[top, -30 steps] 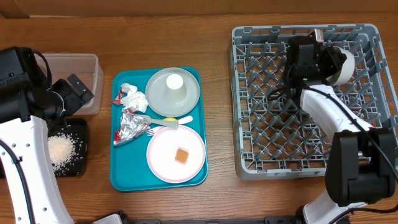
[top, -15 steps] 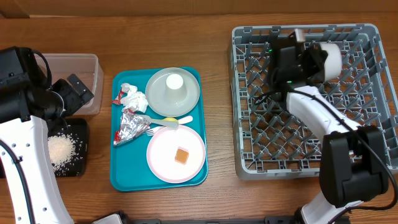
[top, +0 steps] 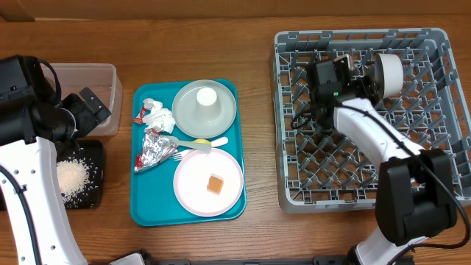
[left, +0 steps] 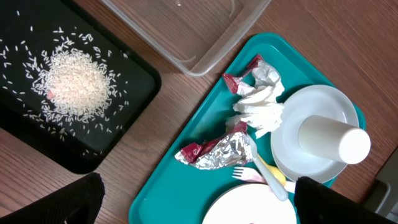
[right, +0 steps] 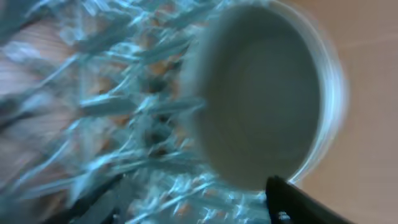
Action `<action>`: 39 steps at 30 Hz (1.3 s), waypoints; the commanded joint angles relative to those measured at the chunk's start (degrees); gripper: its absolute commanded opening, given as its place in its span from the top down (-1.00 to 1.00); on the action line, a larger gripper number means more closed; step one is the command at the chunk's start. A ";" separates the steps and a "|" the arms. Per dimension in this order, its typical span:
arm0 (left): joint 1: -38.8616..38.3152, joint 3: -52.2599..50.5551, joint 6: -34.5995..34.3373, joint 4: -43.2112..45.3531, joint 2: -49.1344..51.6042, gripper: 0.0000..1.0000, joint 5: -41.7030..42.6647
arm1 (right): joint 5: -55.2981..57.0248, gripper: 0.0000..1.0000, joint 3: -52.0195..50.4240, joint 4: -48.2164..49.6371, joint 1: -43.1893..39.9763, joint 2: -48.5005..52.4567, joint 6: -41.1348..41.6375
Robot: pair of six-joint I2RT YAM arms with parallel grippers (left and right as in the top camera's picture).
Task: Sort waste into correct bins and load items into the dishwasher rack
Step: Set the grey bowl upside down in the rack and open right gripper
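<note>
Bowl (top: 387, 71) lies sideways in the dishwasher rack (top: 281, 132) beside the right tool (top: 359, 78), whose grip cannot be told. The left tool (left: 198, 200) gapes wide.

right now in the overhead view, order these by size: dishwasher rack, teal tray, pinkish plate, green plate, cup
1. dishwasher rack
2. teal tray
3. pinkish plate and green plate, too alike to rank
4. cup
</note>
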 commanded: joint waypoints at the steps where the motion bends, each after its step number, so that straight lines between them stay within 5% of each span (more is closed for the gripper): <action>1: -0.04 0.96 -0.83 -0.15 -0.22 -1.00 0.02 | -26.18 -0.55 12.98 -8.55 -1.27 -0.50 19.19; 4: -0.04 0.98 -0.83 -0.15 -0.22 -1.00 0.02 | -39.98 -0.60 24.04 -15.41 -2.43 -0.52 19.74; 9: -0.04 0.98 -0.83 -0.15 -0.22 -1.00 0.04 | -43.43 -0.57 43.58 -24.57 -4.35 -0.52 19.76; 15: -0.04 0.96 -0.83 -0.15 -0.22 -1.00 0.04 | -43.15 0.33 53.18 -30.23 -15.10 -0.50 22.67; 20: -0.04 0.98 -0.81 -0.15 -0.22 -1.00 0.04 | -48.87 0.81 51.69 -34.05 -26.29 1.38 24.04; 27: -0.04 0.98 -0.83 -0.17 -0.22 -1.00 0.02 | -62.79 0.92 47.30 -35.65 -33.20 5.53 22.27; 39: -0.04 0.98 -0.83 -0.15 -0.22 -1.00 0.02 | -64.43 0.92 43.63 -33.53 -28.30 12.04 22.05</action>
